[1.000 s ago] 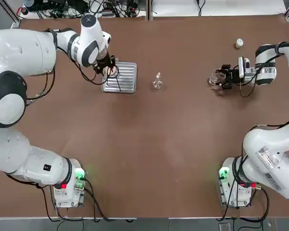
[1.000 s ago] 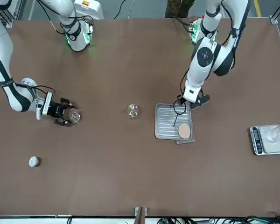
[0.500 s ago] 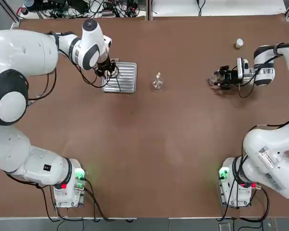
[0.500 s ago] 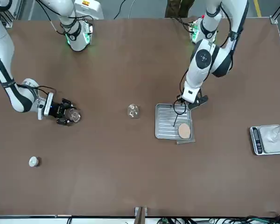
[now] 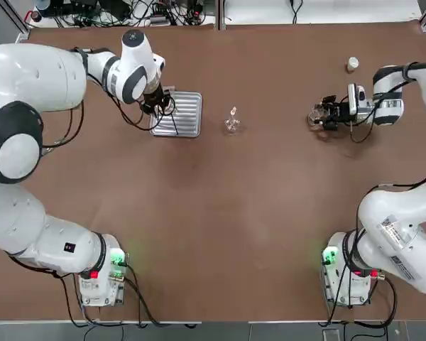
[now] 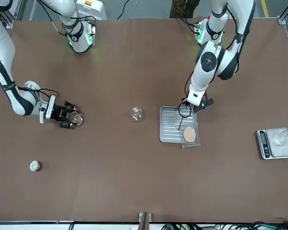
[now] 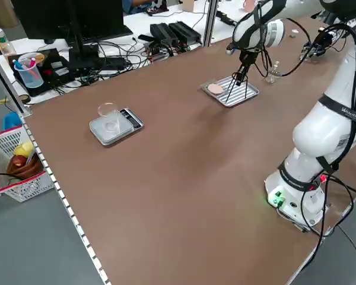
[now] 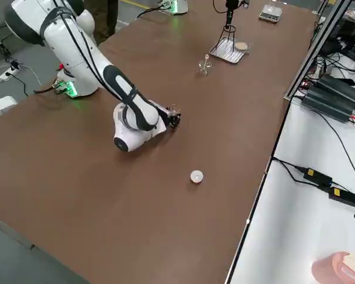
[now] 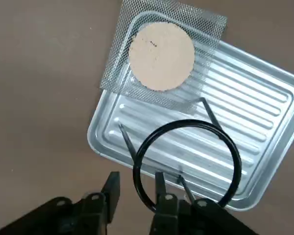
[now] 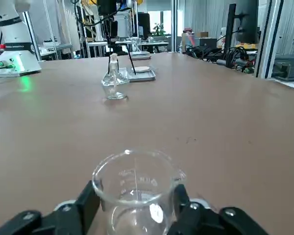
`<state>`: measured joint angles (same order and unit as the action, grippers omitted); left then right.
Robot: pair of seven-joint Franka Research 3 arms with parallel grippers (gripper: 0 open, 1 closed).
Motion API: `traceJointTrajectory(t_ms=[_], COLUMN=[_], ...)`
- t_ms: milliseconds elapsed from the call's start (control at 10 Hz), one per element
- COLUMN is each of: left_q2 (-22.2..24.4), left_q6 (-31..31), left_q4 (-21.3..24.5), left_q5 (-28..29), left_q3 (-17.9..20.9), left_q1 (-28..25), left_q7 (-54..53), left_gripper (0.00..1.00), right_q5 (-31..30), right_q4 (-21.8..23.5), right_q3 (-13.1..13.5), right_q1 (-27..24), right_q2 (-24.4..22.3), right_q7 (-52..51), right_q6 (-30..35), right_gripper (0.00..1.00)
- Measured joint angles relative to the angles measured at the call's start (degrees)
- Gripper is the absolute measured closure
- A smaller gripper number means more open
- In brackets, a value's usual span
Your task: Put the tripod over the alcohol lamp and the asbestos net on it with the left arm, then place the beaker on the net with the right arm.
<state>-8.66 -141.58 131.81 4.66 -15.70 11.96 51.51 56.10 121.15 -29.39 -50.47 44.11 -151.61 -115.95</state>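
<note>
bench (image 5: 220,213): brown, wide; both arms reach out to its far half
left arm (image 5: 35,78): stretched over the ribbed tray (image 5: 181,114)
right arm (image 5: 405,78): low and level at the far right side
left gripper (image 9: 134,196): jaws narrow, one finger (image 9: 164,196) passing inside the tripod (image 9: 186,164) ring, other outside; looks like pinching the wire, grip not certain
right gripper (image 10: 132,205): jaws pressed on both sides of the beaker (image 10: 134,186), which stands on the bench
asbestos net (image 9: 161,51): lies half on the tray corner, half on the bench, just beside the tripod
alcohol lamp (image 5: 232,122): upright mid-bench, between tray and beaker, apart from both
step: first one, picking up the tripod; nothing placed yet
next: lift tripod clear of tray, carry to lamp, lower so legs straddle it without knocking the wick top; beaker should wait
</note>
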Motion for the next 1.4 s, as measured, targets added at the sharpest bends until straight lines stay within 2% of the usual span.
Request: traceJointTrajectory(t_ms=[100,400,1000,1200,1400], left_q2=[-0.01,-0.05,-0.63,-0.68,-0.96], left_q6=[-0.02,-0.17,0.53,7.04,14.78], left_q4=[0.0,-0.05,-1.36,-4.7,-11.36], left_q5=[0.0,0.0,0.0,0.0,-0.04], left_q3=[0.0,0.03,0.03,0.01,-0.13], left_q1=[-0.02,-0.2,-0.14,-0.02,0.35], left_q7=[-0.01,-0.01,-0.01,-0.01,0.11], left_gripper=[0.7,0.82,0.92,0.92,0.92], right_q5=[0.08,0.16,0.21,0.21,0.21], right_q4=[0.0,0.0,-0.01,-0.02,-0.08], right_q3=[-0.3,-0.41,-0.42,-0.43,-0.42], right_q1=[0.0,-0.09,-0.81,-1.01,-1.28], right_q2=[0.0,0.0,0.0,0.0,0.0], right_q7=[0.04,0.27,0.75,1.2,1.72], right_q6=[-0.01,-0.01,-0.04,-0.04,-0.05], right_gripper=[0.41,0.41,0.41,0.41,0.41])
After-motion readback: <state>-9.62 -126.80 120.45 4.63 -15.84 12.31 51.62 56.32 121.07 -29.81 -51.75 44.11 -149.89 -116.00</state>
